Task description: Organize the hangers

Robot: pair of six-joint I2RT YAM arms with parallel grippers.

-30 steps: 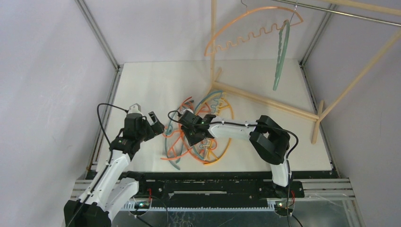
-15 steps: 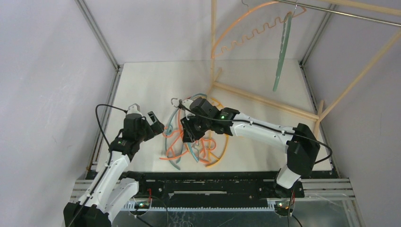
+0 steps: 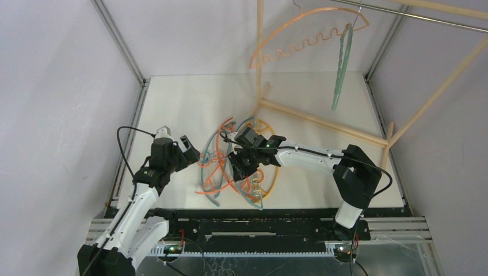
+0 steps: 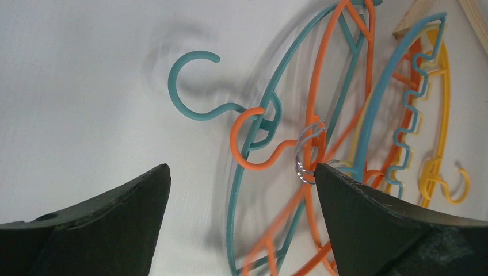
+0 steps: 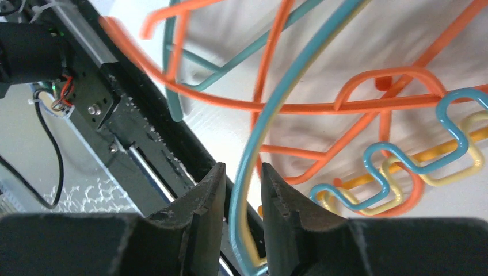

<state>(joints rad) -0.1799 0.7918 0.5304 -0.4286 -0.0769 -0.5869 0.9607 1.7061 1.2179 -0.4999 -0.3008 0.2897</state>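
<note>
A tangled pile of hangers [image 3: 221,172] in orange, teal, light blue and yellow lies mid-table. My right gripper [image 3: 240,165] is in the pile. In the right wrist view its jaws [image 5: 243,167] are partly open around the curved bar of a light blue hanger [image 5: 299,75], with a pale yellow one beside it. My left gripper [image 3: 189,150] is open and empty at the pile's left edge. It hovers [image 4: 241,169] over a teal hanger's arc [image 4: 244,190] and an orange hook [image 4: 253,146]. An orange wavy-bar hanger [image 3: 299,37] and a teal one [image 3: 342,63] hang from the rail.
A metal rail [image 3: 414,14] crosses the top right on pale wooden rack poles [image 3: 322,121] that stand on the table's back right. A black front rail [image 5: 144,144] lies close under the right gripper. A small metal hook [image 4: 305,155] sits in the tangle.
My right gripper rose and swung left, then came back down and right; the pile shifted with it. The hanging orange hanger swayed. The left arm has not moved.
</note>
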